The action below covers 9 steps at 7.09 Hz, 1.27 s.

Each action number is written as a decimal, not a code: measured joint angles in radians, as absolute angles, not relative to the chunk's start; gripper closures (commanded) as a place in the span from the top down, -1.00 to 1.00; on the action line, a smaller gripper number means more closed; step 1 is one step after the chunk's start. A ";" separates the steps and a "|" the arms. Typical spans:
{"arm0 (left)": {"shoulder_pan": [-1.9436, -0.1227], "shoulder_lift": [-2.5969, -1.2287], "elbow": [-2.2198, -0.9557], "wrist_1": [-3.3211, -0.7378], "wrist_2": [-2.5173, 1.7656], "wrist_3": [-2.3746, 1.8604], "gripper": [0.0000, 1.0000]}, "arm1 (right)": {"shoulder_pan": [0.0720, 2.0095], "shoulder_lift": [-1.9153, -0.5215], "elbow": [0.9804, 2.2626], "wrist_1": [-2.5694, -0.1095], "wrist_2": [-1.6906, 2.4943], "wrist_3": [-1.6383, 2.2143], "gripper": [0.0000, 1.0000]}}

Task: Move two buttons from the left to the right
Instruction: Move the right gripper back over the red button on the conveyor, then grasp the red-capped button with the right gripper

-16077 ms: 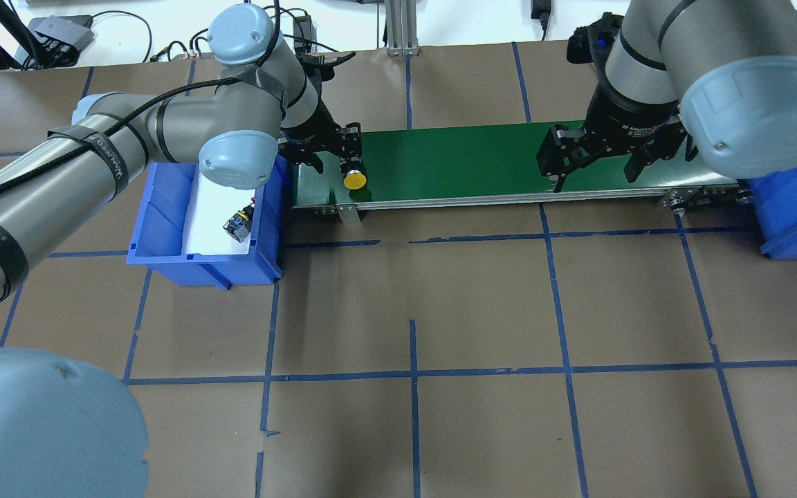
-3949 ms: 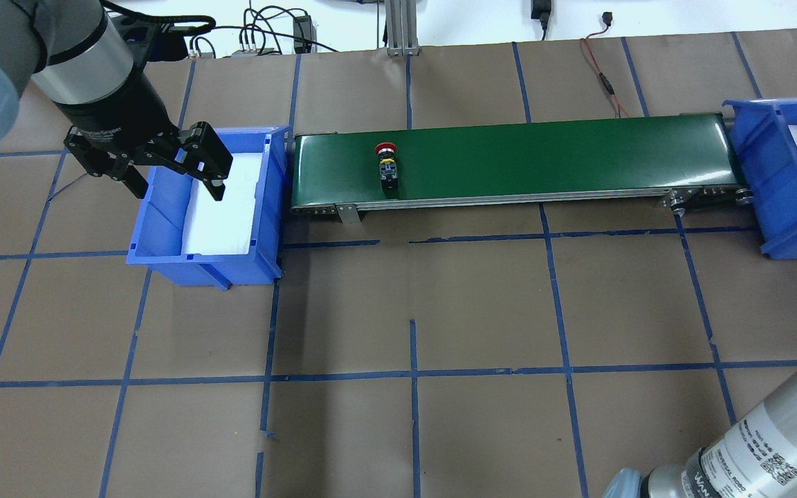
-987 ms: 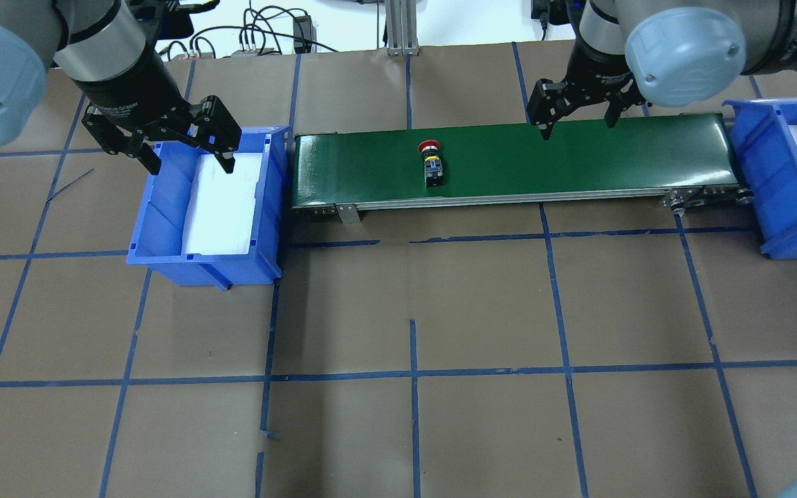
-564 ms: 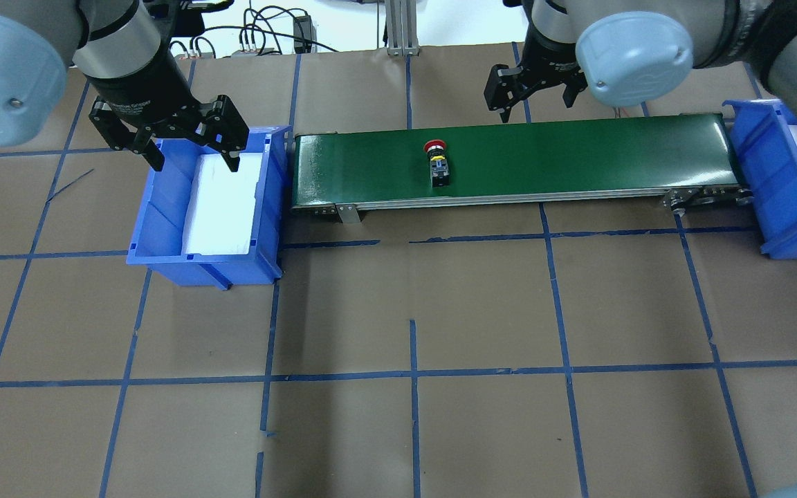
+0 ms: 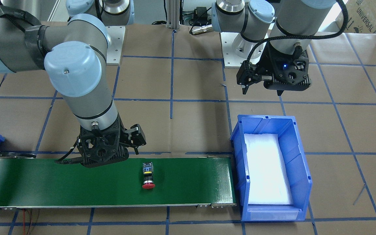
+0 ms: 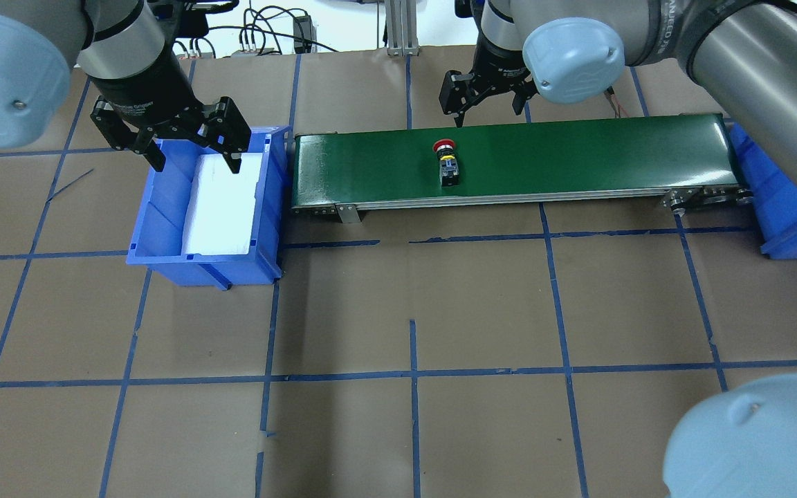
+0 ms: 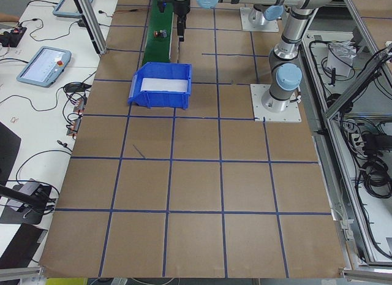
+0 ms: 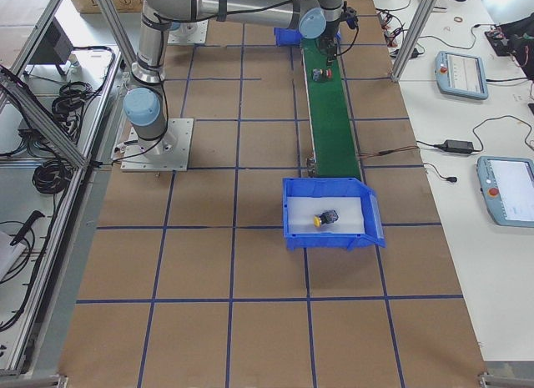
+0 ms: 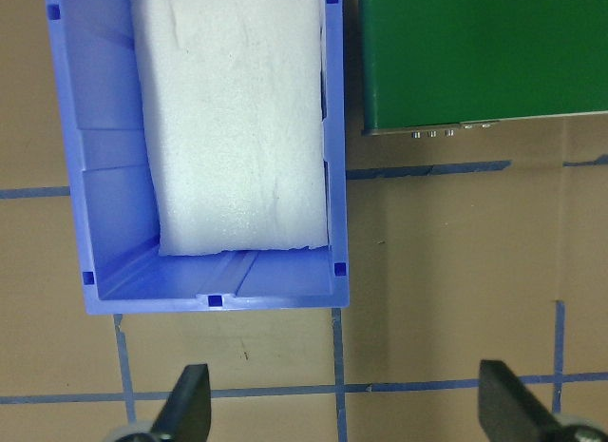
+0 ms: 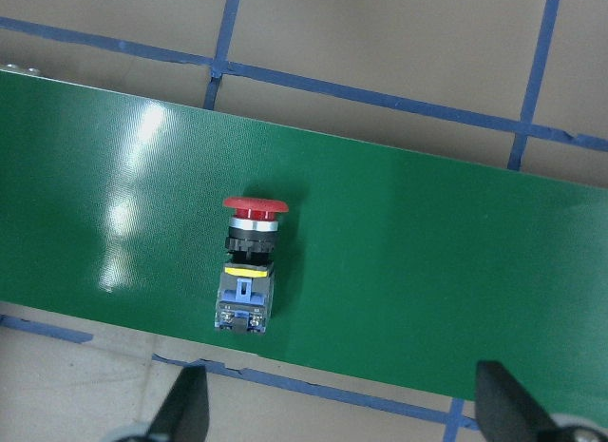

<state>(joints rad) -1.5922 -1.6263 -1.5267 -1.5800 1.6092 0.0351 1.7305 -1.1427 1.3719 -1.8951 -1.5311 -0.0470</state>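
Note:
The red button (image 6: 447, 162) (image 5: 148, 178) (image 10: 251, 266) lies on its side on the green conveyor belt (image 6: 578, 159) (image 5: 44, 186), near the belt's middle. My right gripper (image 6: 487, 111) (image 10: 347, 409) hangs open above the belt close to it, touching nothing. The yellow button (image 8: 325, 218) rests on the white foam in the right blue bin (image 8: 371, 229). My left gripper (image 6: 196, 162) (image 9: 347, 404) hovers open and empty over the far end of the left blue bin (image 6: 163, 228) (image 5: 240, 137), which holds only white foam.
In the overhead view my right arm hides most of the right bin (image 6: 779, 207). Cables and an aluminium post (image 6: 398, 28) sit behind the belt. Tablets (image 8: 463, 75) lie on a side bench. Blue tape lines grid the brown table (image 6: 412, 311).
The red button has ridden the belt to the right. My right gripper has swept left along the belt to just beside it. My left gripper has risen and moved over the left bin.

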 measured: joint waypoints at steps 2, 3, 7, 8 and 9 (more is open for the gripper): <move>-1.592 -1.626 -1.529 -1.581 1.609 0.035 1.00 | 1.733 -1.089 1.371 -1.927 -1.535 -0.015 0.99; -1.593 -1.625 -1.531 -1.581 1.609 0.035 1.00 | 1.734 -1.065 1.371 -1.949 -1.534 -0.010 0.99; -1.603 -1.616 -1.546 -1.582 1.605 0.034 1.00 | 1.735 -1.004 1.375 -2.002 -1.532 -0.005 0.99; -1.604 -1.613 -1.550 -1.582 1.606 0.030 1.00 | 1.735 -1.002 1.383 -2.009 -1.532 -0.003 0.99; -1.604 -1.609 -1.555 -1.580 1.609 0.026 1.00 | 1.735 -1.000 1.394 -2.020 -1.533 -0.002 0.99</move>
